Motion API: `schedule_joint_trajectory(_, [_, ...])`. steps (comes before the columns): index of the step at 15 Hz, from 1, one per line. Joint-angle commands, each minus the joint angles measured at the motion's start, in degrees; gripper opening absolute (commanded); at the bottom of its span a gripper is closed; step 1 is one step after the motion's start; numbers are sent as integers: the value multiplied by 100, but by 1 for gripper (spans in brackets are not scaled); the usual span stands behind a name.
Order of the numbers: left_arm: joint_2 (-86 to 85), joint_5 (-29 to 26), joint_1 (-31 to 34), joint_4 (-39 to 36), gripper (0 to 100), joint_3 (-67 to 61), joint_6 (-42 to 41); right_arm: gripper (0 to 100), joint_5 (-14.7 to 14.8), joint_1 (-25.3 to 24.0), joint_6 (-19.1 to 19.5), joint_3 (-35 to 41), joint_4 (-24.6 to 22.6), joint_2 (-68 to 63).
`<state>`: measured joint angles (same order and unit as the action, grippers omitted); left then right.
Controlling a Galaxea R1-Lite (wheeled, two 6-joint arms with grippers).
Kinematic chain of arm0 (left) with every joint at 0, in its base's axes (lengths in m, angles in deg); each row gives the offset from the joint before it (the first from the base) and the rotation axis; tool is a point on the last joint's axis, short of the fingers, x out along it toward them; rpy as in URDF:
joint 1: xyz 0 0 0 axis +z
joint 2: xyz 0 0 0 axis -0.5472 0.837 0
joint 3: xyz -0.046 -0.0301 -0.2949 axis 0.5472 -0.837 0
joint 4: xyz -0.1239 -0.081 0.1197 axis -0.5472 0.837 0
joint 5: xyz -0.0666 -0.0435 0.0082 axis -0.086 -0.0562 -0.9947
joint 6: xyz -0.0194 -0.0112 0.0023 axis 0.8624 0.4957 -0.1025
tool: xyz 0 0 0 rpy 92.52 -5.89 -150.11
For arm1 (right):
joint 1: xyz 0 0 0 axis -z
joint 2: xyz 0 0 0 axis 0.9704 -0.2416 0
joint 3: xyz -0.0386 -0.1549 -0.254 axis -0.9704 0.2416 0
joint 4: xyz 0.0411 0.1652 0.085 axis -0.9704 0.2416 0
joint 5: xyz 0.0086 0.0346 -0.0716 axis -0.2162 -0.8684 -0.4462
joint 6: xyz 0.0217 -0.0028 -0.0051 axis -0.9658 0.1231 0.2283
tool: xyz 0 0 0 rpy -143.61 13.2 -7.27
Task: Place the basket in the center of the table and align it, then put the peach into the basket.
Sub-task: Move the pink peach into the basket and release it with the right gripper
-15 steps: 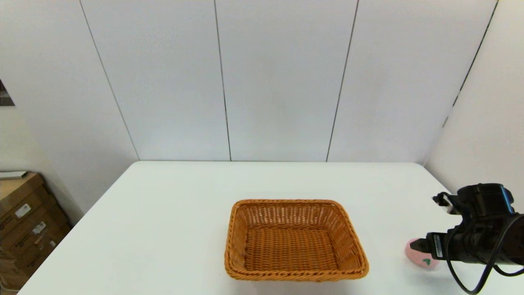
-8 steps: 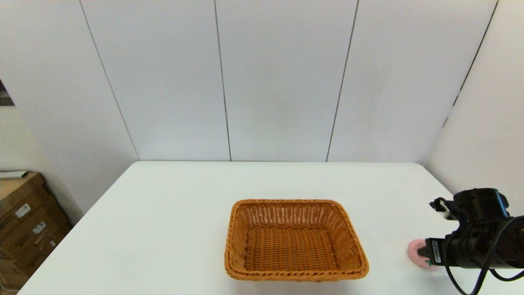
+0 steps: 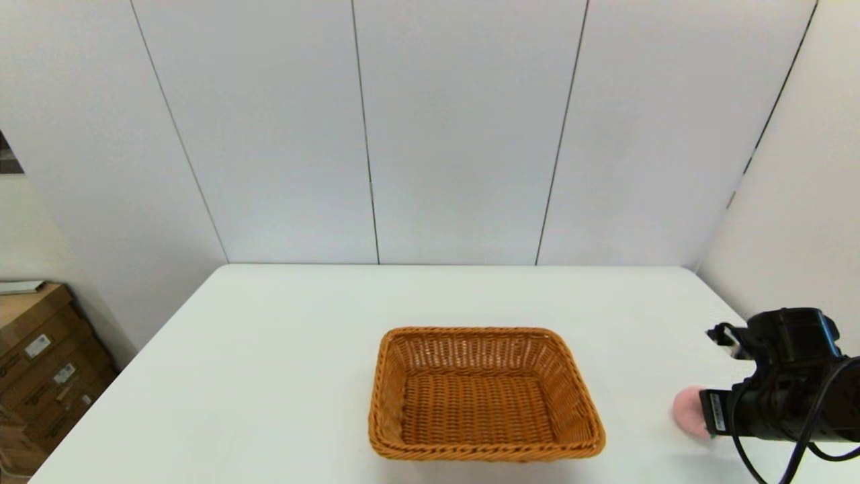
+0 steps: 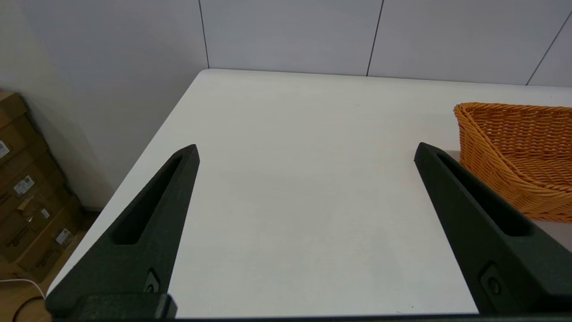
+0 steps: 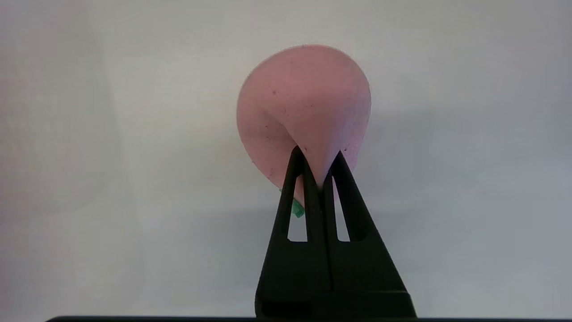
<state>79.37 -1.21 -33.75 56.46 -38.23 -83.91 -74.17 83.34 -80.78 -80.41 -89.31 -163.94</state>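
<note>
- Head view: the white tabletop (image 3: 269, 376) runs out to pale panelled walls, with stacked cardboard boxes (image 3: 40, 376) on the floor past its left edge. The basket (image 3: 484, 393) sits open near the middle of the near side, nothing inside it. Over at the right edge the right gripper (image 3: 702, 411) is low against the peach (image 3: 688, 409), well apart from the basket; the black arm and its cable cover the peach's right half, so only a pink sliver shows, and the fingers are hidden from here.
- Left wrist view: the left gripper (image 4: 306, 152) hangs above bare tabletop (image 4: 286, 214) on the left side, its two black fingers (image 4: 152, 223) spread wide with nothing between them. The basket (image 4: 518, 152) is to its right, cut off by the frame edge. Boxes (image 4: 22, 192) again on the floor at the left.
- Right wrist view: the right gripper (image 5: 316, 163) has its fingers pressed nearly together, pinching the near edge of the peach (image 5: 308, 103). A speck of green leaf (image 5: 297, 209) peeks through beside one finger. Whether the peach rests on the tabletop (image 5: 111, 179) or is just clear of it is hard to make out.
</note>
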Motion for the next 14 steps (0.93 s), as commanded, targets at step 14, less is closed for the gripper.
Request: schedule_joint_trajectory(14, [-1,5,5,-2,100,0,4,0,-676,-4591,-398,-1384,1061,1441])
